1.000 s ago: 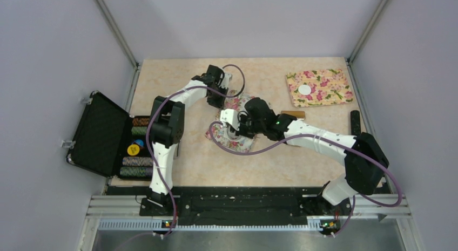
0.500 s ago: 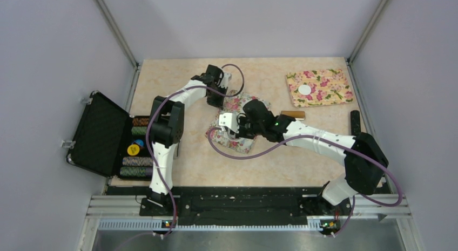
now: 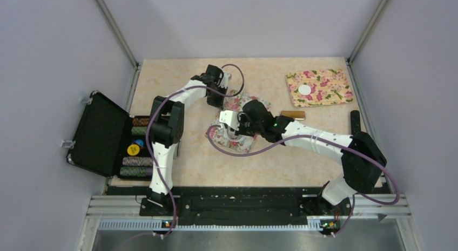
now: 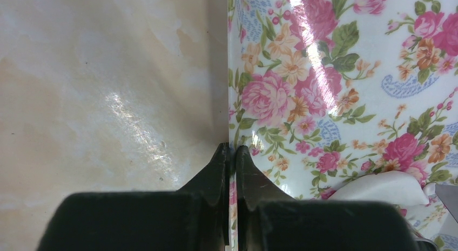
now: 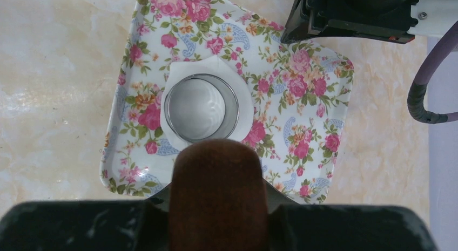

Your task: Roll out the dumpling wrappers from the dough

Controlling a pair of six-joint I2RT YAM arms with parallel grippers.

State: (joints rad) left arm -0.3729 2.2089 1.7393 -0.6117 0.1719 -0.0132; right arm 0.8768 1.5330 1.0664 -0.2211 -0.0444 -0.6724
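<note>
My left gripper (image 4: 229, 149) pinches the edge of the near flowery mat (image 5: 302, 100); my right gripper (image 5: 219, 199) squeezes a brown wooden tool (image 5: 219, 164). The dough (image 5: 246, 113) lies flat there under a metal ring cutter (image 5: 201, 108) (not finished, I think), and one wrapper (image 3: 305, 90) sits on the far mat (image 3: 329, 92).

From above, the right arm (image 3: 318, 140) covers most of the middle floral mat (image 3: 236, 103). At the right wrist, a brown wooden piece (image 5: 219, 191) hides the near edge of the dough sheet (image 5: 246, 105).
</note>
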